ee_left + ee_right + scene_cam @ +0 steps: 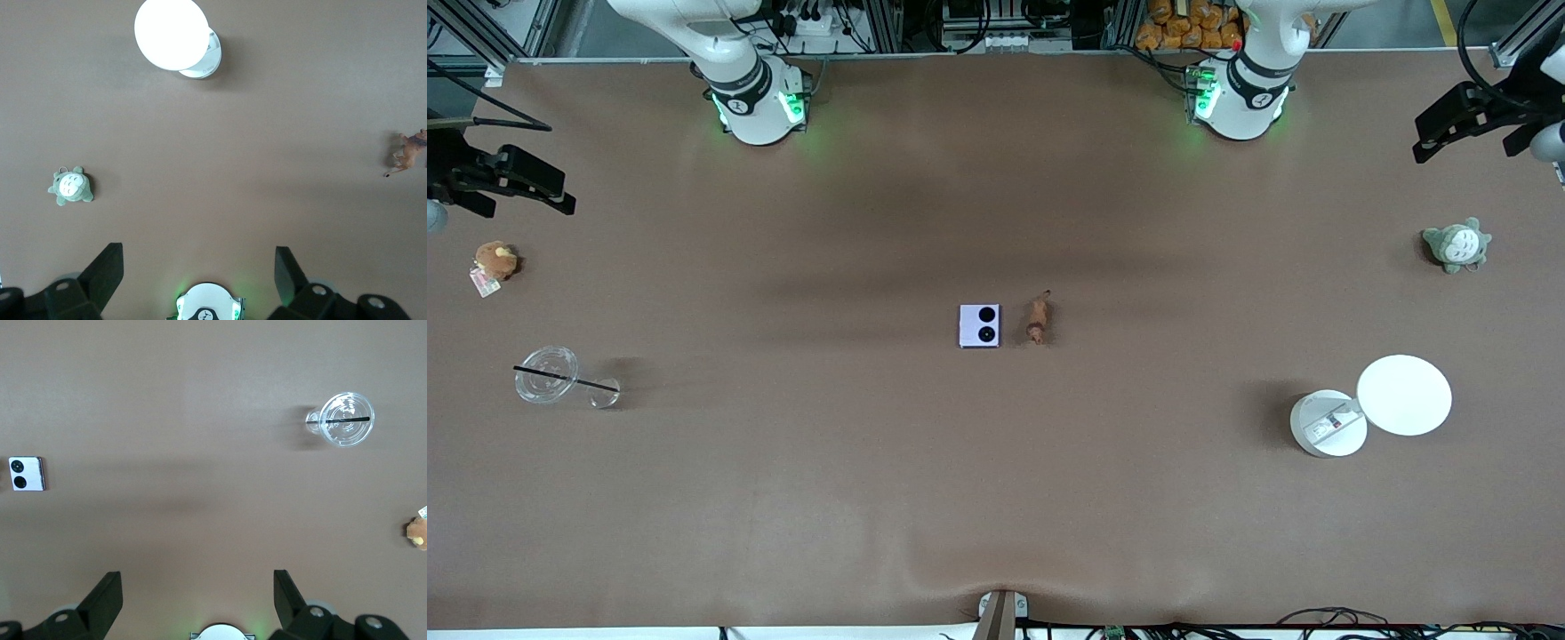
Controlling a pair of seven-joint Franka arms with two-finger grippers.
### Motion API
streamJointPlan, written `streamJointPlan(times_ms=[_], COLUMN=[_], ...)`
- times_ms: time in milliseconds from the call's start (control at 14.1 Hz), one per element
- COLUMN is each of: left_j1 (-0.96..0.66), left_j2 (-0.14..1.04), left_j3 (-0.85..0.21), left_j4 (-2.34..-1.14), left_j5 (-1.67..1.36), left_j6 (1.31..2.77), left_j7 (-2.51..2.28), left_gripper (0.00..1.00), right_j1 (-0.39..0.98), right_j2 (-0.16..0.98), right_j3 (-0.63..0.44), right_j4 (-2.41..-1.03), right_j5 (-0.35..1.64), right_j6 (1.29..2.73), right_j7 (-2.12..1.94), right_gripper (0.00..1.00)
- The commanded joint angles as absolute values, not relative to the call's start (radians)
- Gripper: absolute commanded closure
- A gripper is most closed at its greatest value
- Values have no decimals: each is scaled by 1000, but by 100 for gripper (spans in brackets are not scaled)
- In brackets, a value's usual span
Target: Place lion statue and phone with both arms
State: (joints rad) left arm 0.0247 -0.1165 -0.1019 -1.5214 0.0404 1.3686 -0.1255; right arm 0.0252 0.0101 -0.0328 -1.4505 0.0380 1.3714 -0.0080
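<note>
I am holding both pincers wide open and empty: left pincer (199,277) and right pincer (198,597) are hovering high over the brown table (783,498). The tiny reddish-brown lion statue (1038,320) is lying just beside the pale-lavender square phone (979,325), so two descending arms would risk a collision or a knocked figurine.

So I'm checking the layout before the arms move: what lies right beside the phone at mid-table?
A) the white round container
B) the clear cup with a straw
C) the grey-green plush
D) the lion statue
D: the lion statue lies next to the phone, apart from it, on the side toward the left arm's end of the table.
</note>
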Motion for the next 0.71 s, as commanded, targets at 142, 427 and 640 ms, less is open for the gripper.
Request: streamJointPlan(times_ms=[142,427,640], left_j1=[28,35,35], left_j2=[-110,-109,-109], left_j3=[-95,-95,-95], left_j4=[-1493,-1476,-1476], left_j5=[46,44,44], left_j6=[1345,1339,1333], left_j7=[-132,-127,-126], left_gripper=[0,0,0], right_j1=[0,-2,-2], right_j2=[2,2,2], right_j3=[-26,-26,-26], right_j4=[-1457,-1457,-1457], right_j5=[55,55,55], right_j6=[1362,1362,1362], right_j7=[-18,-18,-17], right_gripper=[0,0,0])
